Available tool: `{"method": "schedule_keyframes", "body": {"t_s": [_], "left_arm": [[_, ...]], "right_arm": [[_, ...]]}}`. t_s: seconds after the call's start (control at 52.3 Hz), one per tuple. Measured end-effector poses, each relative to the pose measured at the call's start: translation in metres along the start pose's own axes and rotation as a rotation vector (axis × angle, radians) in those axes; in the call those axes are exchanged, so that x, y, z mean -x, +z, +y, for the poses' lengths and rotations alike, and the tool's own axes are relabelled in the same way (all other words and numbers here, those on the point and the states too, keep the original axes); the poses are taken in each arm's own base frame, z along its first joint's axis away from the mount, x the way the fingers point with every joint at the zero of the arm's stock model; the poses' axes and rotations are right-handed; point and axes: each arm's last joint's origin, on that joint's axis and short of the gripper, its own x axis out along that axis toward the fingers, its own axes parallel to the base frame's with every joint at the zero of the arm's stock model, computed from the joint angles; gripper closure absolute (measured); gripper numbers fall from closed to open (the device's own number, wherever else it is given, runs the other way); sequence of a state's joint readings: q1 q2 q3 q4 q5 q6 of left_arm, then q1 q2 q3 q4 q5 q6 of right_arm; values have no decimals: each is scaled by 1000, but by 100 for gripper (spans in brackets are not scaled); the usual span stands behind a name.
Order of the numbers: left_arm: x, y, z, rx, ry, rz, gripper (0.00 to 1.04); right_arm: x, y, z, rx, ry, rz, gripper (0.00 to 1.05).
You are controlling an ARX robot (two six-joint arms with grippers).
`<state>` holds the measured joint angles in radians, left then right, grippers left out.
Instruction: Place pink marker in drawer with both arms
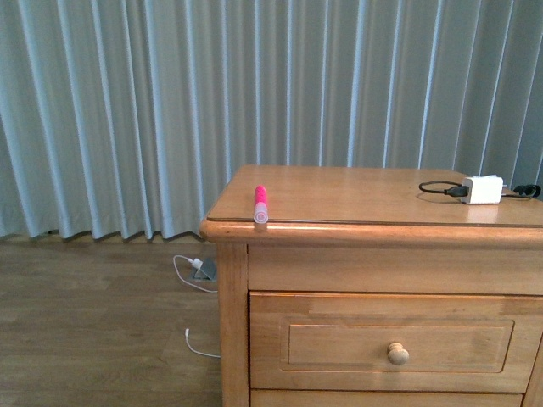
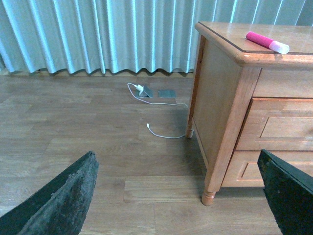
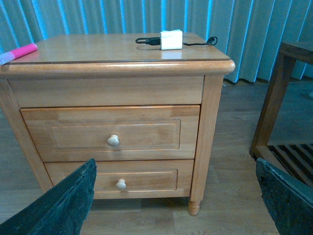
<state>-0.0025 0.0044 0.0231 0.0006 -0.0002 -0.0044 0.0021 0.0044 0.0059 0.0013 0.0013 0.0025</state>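
Note:
The pink marker (image 1: 260,204) lies on the nightstand's top at its front left corner, pale round end toward me; it also shows in the left wrist view (image 2: 266,42) and the right wrist view (image 3: 18,53). The drawer (image 1: 397,341) is the taller upper one with a round knob (image 3: 113,141), and it is shut. My left gripper (image 2: 178,196) is open and empty, low over the floor to the left of the nightstand. My right gripper (image 3: 176,196) is open and empty, in front of the nightstand at drawer height. Neither arm shows in the front view.
A white charger block (image 1: 482,189) with a black cable lies on the top at the right. A shallower lower drawer (image 3: 121,184) sits beneath. A white cable and plug (image 2: 142,90) lie on the floor by the curtain. A dark wooden table (image 3: 288,98) stands right of the nightstand.

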Motion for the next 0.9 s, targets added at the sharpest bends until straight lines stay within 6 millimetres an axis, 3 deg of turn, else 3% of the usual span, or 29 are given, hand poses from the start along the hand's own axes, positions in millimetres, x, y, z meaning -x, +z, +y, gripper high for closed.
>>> {"method": "schedule_keyframes", "body": {"t_s": [0.899], "left_arm": [[0, 0, 0, 0, 0, 0, 6]], "right_arm": [[0, 0, 0, 0, 0, 0, 8]]}}
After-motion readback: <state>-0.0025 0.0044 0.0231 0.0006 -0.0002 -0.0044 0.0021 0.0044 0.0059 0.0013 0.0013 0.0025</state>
